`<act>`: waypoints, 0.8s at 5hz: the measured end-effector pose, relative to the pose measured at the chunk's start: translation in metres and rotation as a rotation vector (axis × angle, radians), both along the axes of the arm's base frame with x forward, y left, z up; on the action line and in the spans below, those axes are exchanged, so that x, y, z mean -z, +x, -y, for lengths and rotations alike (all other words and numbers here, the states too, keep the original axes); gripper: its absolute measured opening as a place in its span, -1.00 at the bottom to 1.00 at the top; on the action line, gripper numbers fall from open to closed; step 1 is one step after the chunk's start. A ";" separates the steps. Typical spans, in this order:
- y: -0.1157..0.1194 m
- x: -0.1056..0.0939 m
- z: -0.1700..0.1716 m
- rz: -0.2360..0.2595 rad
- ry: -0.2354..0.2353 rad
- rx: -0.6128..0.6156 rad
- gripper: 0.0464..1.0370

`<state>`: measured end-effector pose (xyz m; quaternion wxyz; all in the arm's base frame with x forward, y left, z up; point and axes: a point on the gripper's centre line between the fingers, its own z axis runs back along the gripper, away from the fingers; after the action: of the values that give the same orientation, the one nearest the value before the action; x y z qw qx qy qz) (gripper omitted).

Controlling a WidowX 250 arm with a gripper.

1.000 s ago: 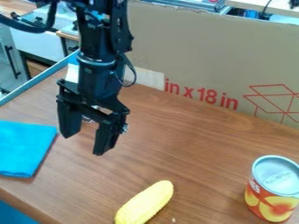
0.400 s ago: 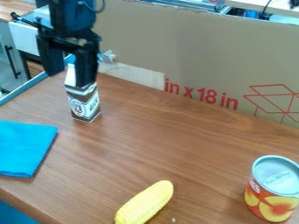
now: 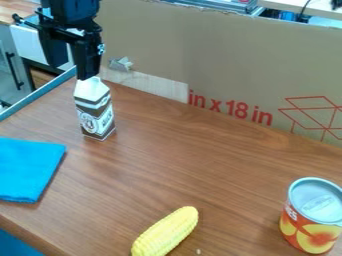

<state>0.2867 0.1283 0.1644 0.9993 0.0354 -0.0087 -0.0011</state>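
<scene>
Black pincer near carton, cloth by edge

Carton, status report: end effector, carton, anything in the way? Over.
End effector open, empty, near carton's top; contact unclear. Carton upright on table. Blue cloth, corn and can all apart from carton.

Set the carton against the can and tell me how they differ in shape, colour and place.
The carton has flat sides and a peaked top; the can is round and flat-topped. The carton is brown and white, the can orange-red with yellow. The carton is near the pincer, the can well away from it. Both stand upright on the wooden table.
</scene>
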 end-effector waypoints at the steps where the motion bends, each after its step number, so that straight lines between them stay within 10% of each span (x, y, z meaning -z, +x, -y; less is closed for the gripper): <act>1: 0.014 0.013 -0.014 0.004 -0.048 0.036 0.93; 4: 0.036 0.029 -0.030 -0.043 -0.055 0.053 0.93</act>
<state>0.3227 0.1587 0.1354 0.9995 0.0076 0.0117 -0.0281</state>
